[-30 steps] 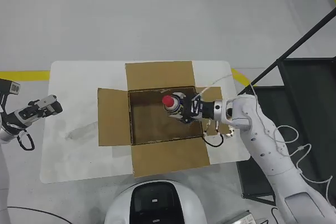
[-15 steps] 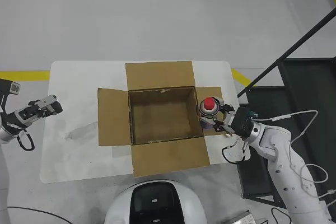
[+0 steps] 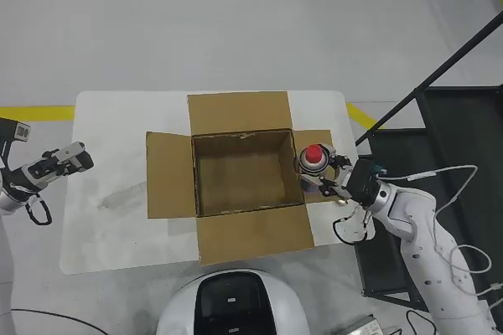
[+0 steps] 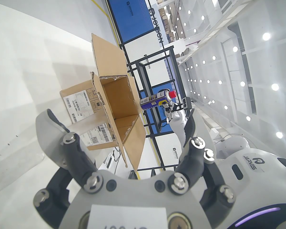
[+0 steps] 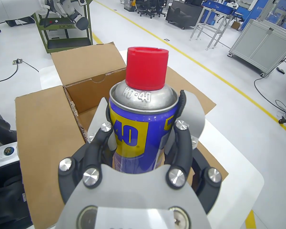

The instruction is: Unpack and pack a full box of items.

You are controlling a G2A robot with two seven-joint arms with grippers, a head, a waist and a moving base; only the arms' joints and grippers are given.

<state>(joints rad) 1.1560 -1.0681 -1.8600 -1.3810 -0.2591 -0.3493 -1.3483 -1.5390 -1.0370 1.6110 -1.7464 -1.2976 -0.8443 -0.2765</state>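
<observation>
An open cardboard box (image 3: pixel 172 174) sits mid-table with all flaps spread; its inside looks bare. My right gripper (image 3: pixel 318 174) is shut on a blue and yellow spray can (image 3: pixel 313 162) with a red cap, held upright above the box's right flap. In the right wrist view the spray can (image 5: pixel 143 120) stands between the fingers (image 5: pixel 181 125), with the box (image 5: pixel 47 125) behind it. My left gripper (image 3: pixel 74 159) hangs open off the table's left edge, holding nothing. The left wrist view has that gripper (image 4: pixel 124 129) in front, the box (image 4: pixel 114 106) and the can (image 4: pixel 157 98) farther off.
The white table (image 3: pixel 109 209) has free room left of the box. A dark metal rack (image 3: pixel 453 142) stands close to the table's right side, beside the right arm.
The right gripper carried the spray can from over the box's inside out to the right, above the right flap. Since half a second ago it has barely shifted, but it is now moving. The left arm has not moved.
</observation>
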